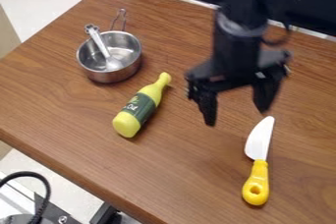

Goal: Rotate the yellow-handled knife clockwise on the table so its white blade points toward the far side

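Camera view: on the brown wooden table (183,174), a metal saucepan (113,74) stands at the upper left, with a spoon (101,46) leaning inside it. The spoon's bowl is down in the pan, and its handle sticks up over the rim at the back, to the left of the pan's own thin handle. Between the pan and the claw (236,115), a yellow bottle (143,106) with a dark green label lies on its side, its neck pointing up and to the right. A dark panel (305,14) runs behind the table's far edge.

The claw hangs at right of centre, open, its two fingers well spread. The knife (260,158) lies flat on the table just below the right-hand finger as seen here. Its white blade points up towards that fingertip, and its yellow handle points towards the bottom of the view.
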Robot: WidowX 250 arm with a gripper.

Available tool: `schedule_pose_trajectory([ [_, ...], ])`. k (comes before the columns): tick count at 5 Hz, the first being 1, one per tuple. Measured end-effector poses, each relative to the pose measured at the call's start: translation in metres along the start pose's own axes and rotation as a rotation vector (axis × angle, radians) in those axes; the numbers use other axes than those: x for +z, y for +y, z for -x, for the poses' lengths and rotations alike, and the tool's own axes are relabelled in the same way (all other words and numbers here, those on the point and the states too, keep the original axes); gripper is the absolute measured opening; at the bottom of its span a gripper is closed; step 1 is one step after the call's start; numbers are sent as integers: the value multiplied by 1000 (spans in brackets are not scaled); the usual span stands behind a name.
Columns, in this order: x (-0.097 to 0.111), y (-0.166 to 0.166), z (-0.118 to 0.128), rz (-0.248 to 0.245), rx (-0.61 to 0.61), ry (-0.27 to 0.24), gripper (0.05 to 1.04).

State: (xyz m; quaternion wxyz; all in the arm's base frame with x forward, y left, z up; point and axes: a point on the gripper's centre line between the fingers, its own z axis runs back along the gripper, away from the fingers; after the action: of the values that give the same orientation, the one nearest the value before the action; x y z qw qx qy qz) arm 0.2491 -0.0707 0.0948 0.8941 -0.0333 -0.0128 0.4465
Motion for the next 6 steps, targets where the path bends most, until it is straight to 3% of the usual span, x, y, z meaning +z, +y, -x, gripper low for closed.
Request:
schedule_pose_trajectory([
  [1,7,9,-25,-13,245,11,1001],
  [2,6,14,-50,-18,400,48,1001],
  [3,10,22,-71,6,509,43,1001],
  [4,4,28,-89,-4,583,30,1001],
  [5,2,31,-110,-19,685,52,1001],
  [6,2,39,-137,4,869,74,1001],
])
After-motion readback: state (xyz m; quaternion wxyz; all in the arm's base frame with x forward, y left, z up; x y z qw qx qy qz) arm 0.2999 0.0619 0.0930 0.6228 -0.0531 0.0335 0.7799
